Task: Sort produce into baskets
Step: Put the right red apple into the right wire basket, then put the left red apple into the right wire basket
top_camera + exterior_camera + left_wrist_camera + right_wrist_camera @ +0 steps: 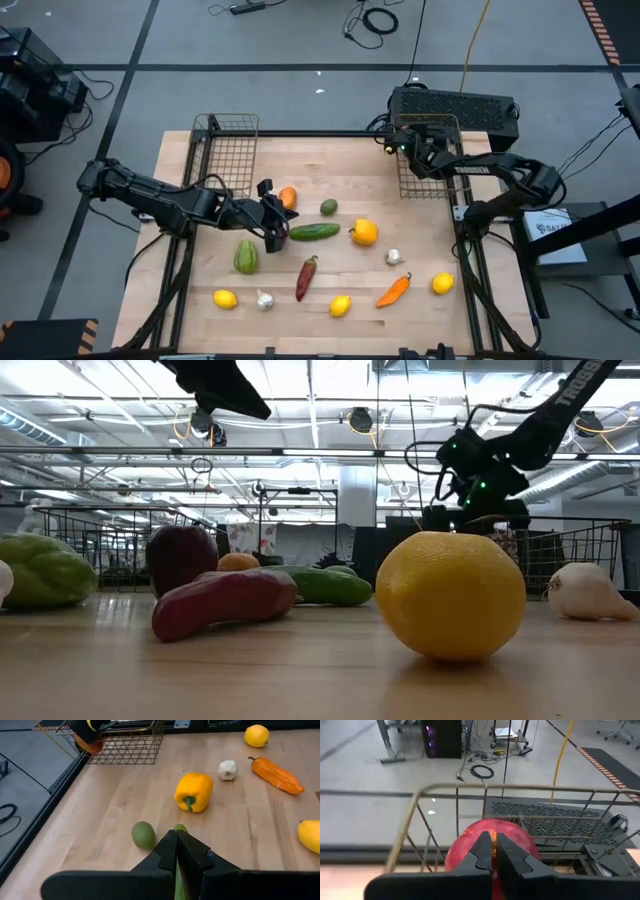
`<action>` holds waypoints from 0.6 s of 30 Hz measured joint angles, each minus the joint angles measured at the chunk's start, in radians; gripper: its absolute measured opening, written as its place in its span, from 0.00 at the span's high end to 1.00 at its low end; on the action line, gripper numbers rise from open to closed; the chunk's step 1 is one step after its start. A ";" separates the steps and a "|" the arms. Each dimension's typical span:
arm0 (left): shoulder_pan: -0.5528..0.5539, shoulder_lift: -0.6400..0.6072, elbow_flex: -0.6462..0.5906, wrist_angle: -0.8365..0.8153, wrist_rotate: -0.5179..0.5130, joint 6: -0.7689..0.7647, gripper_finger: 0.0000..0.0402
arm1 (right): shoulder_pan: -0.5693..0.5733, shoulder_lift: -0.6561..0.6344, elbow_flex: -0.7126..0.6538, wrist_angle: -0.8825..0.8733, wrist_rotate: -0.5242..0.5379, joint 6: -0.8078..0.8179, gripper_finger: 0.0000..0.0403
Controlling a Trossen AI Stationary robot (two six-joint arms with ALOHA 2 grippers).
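My right gripper [404, 148] hangs over the right wire basket [440, 175] at the far right, above a red apple [492, 845]. My left gripper [278, 232] is shut, its tips pointing down over the left end of the cucumber [313, 231] at mid-table; the right end shows past the tips in the left wrist view [181, 827]. The left basket [228, 150] stands at the far left. The avocado [328, 207], yellow pepper [365, 233], green squash [246, 256], red chilli [306, 277], orange pepper [394, 290], garlic [394, 257] and lemons [340, 306] lie on the table. My right gripper's fingertips come from above the apple [493, 836]. The fingers hide which part of it, if any, is between them. The apple lies below the gripper, in the basket, as the left wrist view also shows [92, 745]. My left gripper: its shut tips do not touch the cucumber.
An orange fruit [288, 197] lies just beyond my left gripper. A second garlic [264, 299] and lemons [225, 298] [442, 284] lie near the front edge. A black box [455, 108] stands behind the right basket. Bare wood shows at the far middle.
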 joint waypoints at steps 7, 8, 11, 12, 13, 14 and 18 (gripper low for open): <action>0.000 0.000 0.000 0.001 0.000 0.000 0.96 | -0.001 0.033 0.000 0.013 0.006 0.000 0.91; 0.000 0.000 0.000 0.001 0.000 0.000 0.96 | -0.001 0.033 0.000 0.013 0.007 0.000 0.89; 0.000 0.000 0.000 0.002 0.000 0.000 0.96 | -0.001 0.032 0.000 0.014 0.009 -0.001 0.82; 0.000 0.000 0.000 0.002 0.000 0.000 0.96 | -0.001 0.031 0.000 0.014 0.008 -0.006 0.80; 0.000 0.000 0.000 0.002 0.000 0.000 0.96 | -0.001 0.030 0.000 0.016 0.009 -0.012 0.78; 0.000 0.000 0.000 0.003 0.000 0.000 0.96 | -0.001 0.030 0.000 0.021 0.008 -0.020 0.76; 0.000 0.000 0.000 0.003 0.000 -0.002 0.96 | 0.002 0.027 0.000 0.058 0.006 -0.061 0.69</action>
